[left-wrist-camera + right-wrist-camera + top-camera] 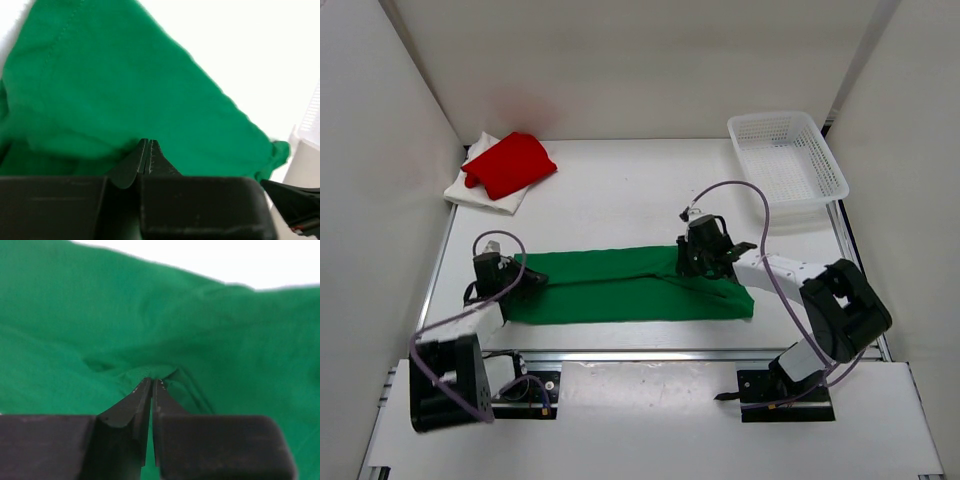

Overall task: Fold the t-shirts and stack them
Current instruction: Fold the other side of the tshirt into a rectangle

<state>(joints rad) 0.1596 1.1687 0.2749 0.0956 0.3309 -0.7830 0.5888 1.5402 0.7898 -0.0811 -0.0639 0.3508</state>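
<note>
The green t-shirt point(630, 285) lies as a long folded strip across the near middle of the table. My left gripper point(525, 280) is at its left end, jaws closed, holding nothing. My right gripper point(692, 262) is on the strip's upper edge right of centre, shut on a small bunched fold of the green cloth point(150, 371). The red t-shirt point(510, 163) lies folded on top of the white t-shirt point(480, 190) at the far left corner.
A white plastic lattice basket point(787, 158) stands at the far right corner; its edge shows in the left wrist view point(307, 145). White walls close in the table on the left, back and right. A metal rail runs along the near edge.
</note>
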